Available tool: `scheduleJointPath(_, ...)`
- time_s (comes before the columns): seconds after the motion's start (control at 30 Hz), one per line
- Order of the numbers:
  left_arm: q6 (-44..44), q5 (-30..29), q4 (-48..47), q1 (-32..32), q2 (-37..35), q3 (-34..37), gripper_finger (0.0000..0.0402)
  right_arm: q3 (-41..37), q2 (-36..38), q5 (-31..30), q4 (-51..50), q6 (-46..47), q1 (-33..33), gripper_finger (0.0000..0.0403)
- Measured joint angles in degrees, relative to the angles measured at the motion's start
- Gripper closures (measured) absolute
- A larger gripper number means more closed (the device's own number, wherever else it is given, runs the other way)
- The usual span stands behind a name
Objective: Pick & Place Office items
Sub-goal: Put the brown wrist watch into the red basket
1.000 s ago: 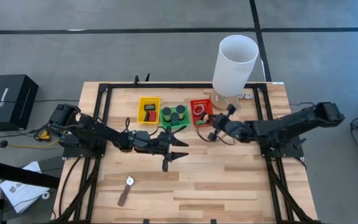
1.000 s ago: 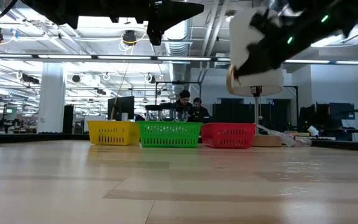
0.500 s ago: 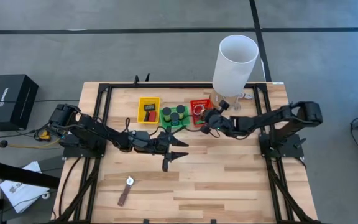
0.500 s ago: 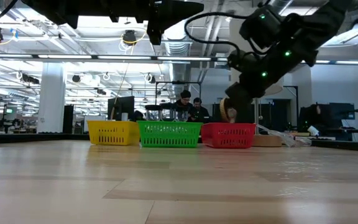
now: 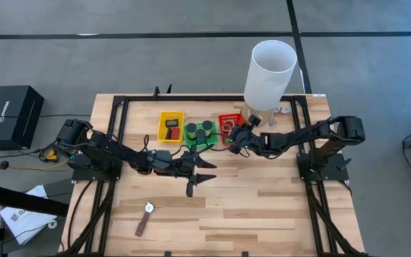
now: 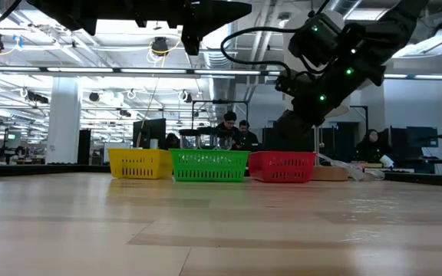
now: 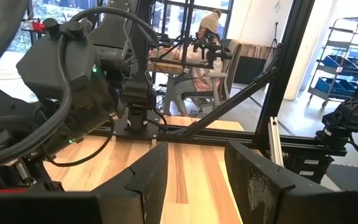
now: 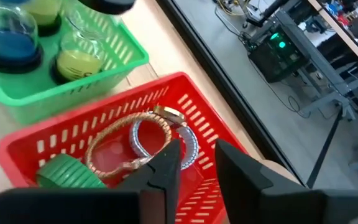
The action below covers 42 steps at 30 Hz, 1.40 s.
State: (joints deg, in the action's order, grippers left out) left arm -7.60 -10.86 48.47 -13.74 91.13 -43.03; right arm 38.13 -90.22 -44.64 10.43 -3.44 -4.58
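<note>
Right claw (image 8: 194, 165) hangs over the red tray (image 8: 185, 93), fingers slightly spread, nothing pinched; the rings (image 8: 145, 140) and a green clip (image 8: 64, 171) lie in that tray. Left claw (image 5: 204, 171) hovers mid-counter (image 5: 262, 207), fingers spread, empty. A brown strip (image 5: 143, 225) lies near the front edge.

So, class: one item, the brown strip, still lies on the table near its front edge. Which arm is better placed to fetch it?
Probably the left. The left gripper hangs open over mid-table, nearer the brown strip. The right gripper is at the red tray, farther away.
</note>
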Motion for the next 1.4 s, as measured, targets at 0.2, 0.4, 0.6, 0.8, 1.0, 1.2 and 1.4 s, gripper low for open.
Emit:
scheduleJointPath(0.2, -0.2, 0.2, 0.0, 0.0, 0.0, 0.0, 0.0252, 0.0, 0.7, -0.2, -0.3, -0.1, 0.8, 0.0284)
scheduleJointPath(0.4, -0.2, 0.1, 0.0, 0.0, 0.0, 0.0, 0.0253, 3.4, 4.4, -0.2, -7.6, 0.4, 3.5, 0.0273)
scheduleJointPath(0.6, -0.4, 0.1, 0.0, -0.1, 0.0, 0.0, 0.0253, 8.4, 11.0, 7.0, -24.7, 8.0, 9.0, 0.028)
scheduleJointPath(0.8, -0.4, 0.0, -0.3, -0.8, 0.0, 0.0, 0.0253, 9.9, 20.4, 30.7, -34.1, 11.6, 15.2, 0.0286)
scheduleJointPath(1.0, -2.1, -0.1, -0.6, -2.1, 0.0, 0.0, 0.0253, 5.0, 27.1, 35.7, -34.8, 12.0, 25.3, 0.0286)
scheduleJointPath(1.2, -5.5, -0.1, -4.9, -5.1, 0.0, 0.1, 0.0253, 0.5, 30.8, 36.2, -34.0, 12.6, 34.0, 0.0286)
scheduleJointPath(1.4, 13.1, -6.6, -7.3, -11.6, 0.0, -3.0, 0.0253, 0.5, 31.5, 36.3, -30.4, 13.4, 39.2, 0.0286)
